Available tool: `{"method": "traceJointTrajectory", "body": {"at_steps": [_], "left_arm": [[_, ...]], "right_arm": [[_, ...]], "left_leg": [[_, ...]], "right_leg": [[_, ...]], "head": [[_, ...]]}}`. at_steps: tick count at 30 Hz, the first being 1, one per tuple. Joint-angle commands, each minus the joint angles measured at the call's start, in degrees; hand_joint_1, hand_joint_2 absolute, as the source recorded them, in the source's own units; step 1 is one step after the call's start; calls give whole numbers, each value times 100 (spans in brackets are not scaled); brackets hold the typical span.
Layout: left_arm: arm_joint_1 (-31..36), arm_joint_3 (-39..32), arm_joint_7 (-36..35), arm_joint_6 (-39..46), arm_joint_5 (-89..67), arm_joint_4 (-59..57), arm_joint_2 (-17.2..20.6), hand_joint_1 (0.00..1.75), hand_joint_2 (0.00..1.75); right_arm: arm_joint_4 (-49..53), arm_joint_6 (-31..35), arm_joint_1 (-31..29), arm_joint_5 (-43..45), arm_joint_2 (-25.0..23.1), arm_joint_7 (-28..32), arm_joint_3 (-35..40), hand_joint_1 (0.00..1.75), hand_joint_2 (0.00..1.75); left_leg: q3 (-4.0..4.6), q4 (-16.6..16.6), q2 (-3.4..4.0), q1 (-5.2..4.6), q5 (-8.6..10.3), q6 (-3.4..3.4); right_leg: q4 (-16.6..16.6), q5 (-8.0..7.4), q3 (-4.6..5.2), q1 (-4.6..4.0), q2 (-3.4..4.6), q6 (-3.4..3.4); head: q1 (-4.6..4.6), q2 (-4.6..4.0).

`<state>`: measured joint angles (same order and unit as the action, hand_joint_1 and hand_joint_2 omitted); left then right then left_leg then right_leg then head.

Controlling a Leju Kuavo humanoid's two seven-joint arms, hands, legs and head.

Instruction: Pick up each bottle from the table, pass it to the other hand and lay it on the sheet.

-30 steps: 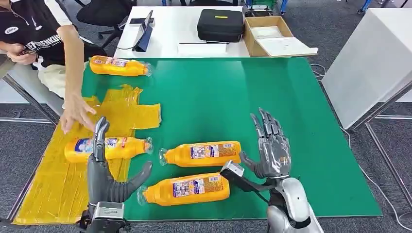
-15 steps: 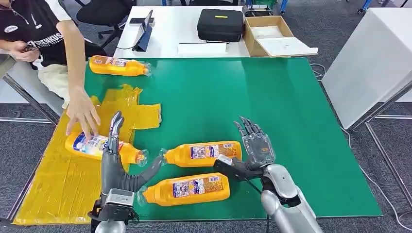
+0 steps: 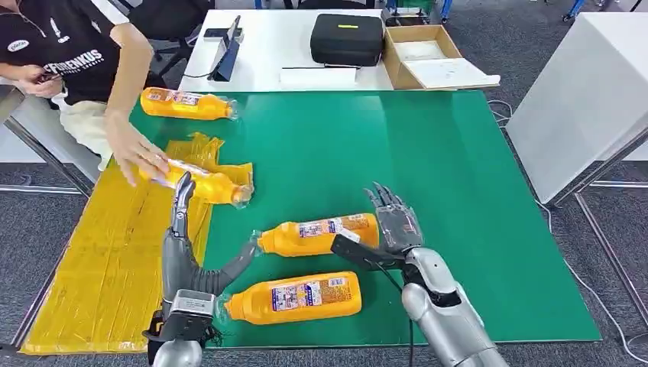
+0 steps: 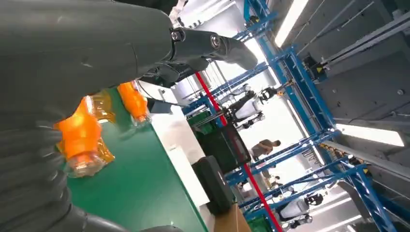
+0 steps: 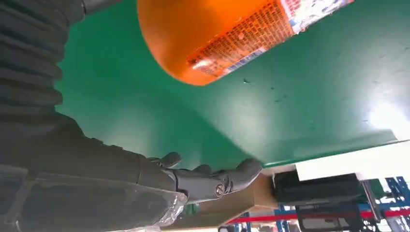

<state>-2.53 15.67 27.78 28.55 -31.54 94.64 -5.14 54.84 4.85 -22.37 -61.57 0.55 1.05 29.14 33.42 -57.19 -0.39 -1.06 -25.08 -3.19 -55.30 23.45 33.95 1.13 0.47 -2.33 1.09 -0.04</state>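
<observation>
Bottle, middle: lies on green tabletop, its base end touching right hand, whose fingers spread over bare mat; a closed grasp cannot be confirmed. Left hand: open, empty, beside the cap end. Near bottle: neck just right of left wrist.

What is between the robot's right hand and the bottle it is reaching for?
Nothing visible. The right hand is open right at the base end of the middle bottle, over bare green mat. I cannot tell whether its fingers touch it.
</observation>
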Motion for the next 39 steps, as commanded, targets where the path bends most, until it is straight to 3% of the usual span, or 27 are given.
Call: {"method": "traceJointTrajectory", "body": {"at_steps": [1,30,34,35,36,39], "left_arm": [[244,78,-14,50,52,-483,112,0,175],[573,22,-78,-10,222,-707,-1,0,175],[656,-9,-108,3,258,-750,-49,0,175],[661,-12,-107,7,258,-757,-55,0,175],[631,-24,-106,29,257,-762,-68,0,175],[538,-94,-112,71,252,-754,-90,0,175]], "right_arm": [[-1022,45,-564,-26,-214,84,455,0,175],[-2342,-438,-1222,-722,-704,-253,1467,0,175],[-2837,-882,-1465,-713,-918,-286,1637,0,175],[-2876,-914,-1482,-709,-933,-289,1642,49,175],[-3005,-1000,-1514,-663,-971,-304,1643,168,175],[-3163,-1035,-1578,-657,-1001,-330,1675,175,175]], "left_leg": [[-28,5,11,9,-8,31],[-21,1,2,8,-4,29],[-16,1,0,6,-2,25],[-8,-1,2,4,0,19],[-17,0,6,6,-2,26],[-27,4,-1,9,-1,31]], "right_leg": [[8,4,-27,-9,3,18],[4,5,-22,-7,-5,16],[2,4,-17,-5,-6,14],[-1,2,-8,-3,-2,10],[1,3,-16,-6,0,15],[7,4,-28,-9,-12,18]], "head": [[0,0],[0,0],[-2,0],[0,0],[0,2],[0,0]]}}
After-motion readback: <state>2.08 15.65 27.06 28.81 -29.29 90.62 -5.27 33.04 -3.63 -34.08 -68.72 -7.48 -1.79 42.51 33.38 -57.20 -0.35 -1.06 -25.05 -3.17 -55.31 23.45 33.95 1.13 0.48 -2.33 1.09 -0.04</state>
